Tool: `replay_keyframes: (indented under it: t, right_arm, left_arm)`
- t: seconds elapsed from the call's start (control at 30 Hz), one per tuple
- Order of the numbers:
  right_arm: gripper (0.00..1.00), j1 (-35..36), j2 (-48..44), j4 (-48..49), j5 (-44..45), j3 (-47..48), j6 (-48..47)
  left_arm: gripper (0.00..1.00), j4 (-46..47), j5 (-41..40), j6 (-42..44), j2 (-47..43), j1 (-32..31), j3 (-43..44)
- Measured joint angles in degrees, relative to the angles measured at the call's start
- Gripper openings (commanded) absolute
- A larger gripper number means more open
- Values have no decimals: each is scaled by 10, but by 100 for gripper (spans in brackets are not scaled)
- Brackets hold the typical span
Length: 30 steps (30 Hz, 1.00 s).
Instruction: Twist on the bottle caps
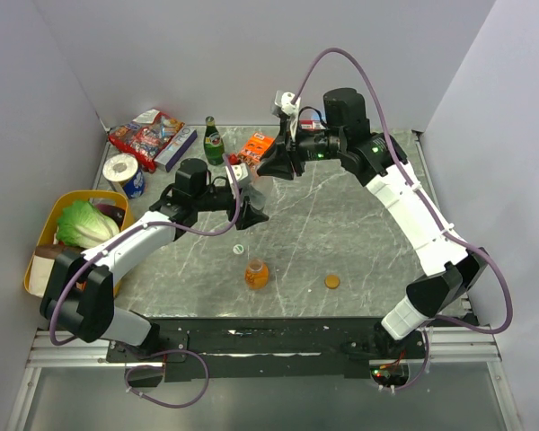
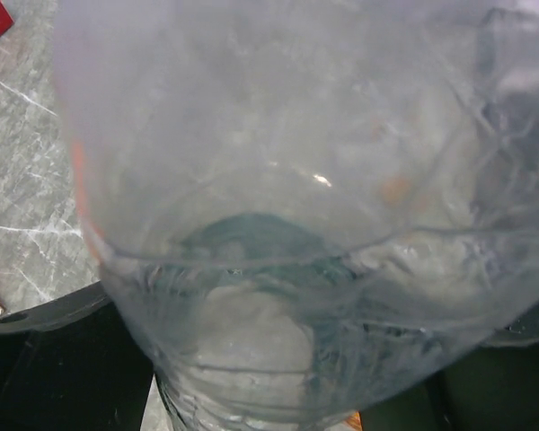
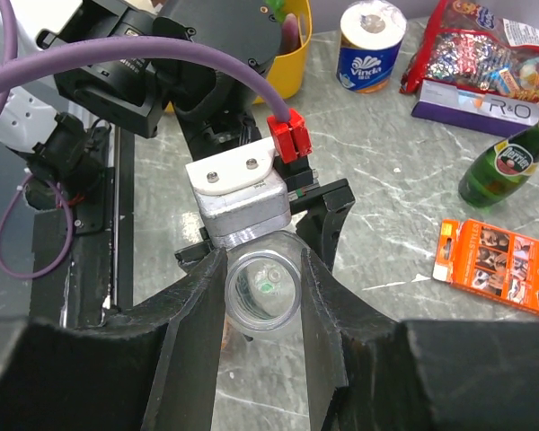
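Clamping translucent bottle [image 3: 262,292]: left gripper [image 1: 253,214] still closing and right gripper [image 3: 262,269] closed on it; roll [image 3: 371,36] reads Vinda.

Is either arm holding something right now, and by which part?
The clear bottle: left fingers are closing around its body, right fingers pinch its open neck.

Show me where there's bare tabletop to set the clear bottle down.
Widest bare patch: the table, middle-right, between the right arm and the orange cap. Smaller gap between the orange bottle and that cap. Crowded: far-left corner, with snack bags, green bottle, orange box.
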Motion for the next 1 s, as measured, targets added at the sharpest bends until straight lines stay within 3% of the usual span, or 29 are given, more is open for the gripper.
replay_keyframes:
  t: [0.07,0.13,0.17,0.2,0.3,0.6,0.63,0.7,0.77,0.83,1.0]
  right_arm:
    - [1,0,0,0,0,0,0]
    - [13,0,0,0,1,0,-1]
    - [23,0,1,0,2,0,-1]
    - [48,0,2,0,2,0,0]
    - [70,0,7,0,2,0,7]
    - [79,-6,19,-10,11,79,29]
    - [78,-9,15,1,14,85,30]
    - [76,-20,3,14,22,86,28]
    - [74,-30,0,15,25,85,16]
    - [70,-36,7,2,25,85,-15]
    - [65,-34,86,-64,28,88,-143]
  left_arm:
    - [69,0,0,3,0,0,0]
    - [63,0,0,4,-2,0,-2]
    - [60,0,0,4,-3,0,-4]
    - [59,0,0,5,-6,1,-6]
    - [58,0,-1,7,-15,5,-17]
    - [43,-29,-14,2,-49,49,-42]
    - [35,-35,-16,1,-57,55,-47]
    - [29,-50,-18,0,-83,71,-57]
    - [11,-69,-22,3,-107,87,-61]
    - [1,-87,-30,5,-137,107,-65]
    - [1,-98,-102,-11,-229,137,-93]
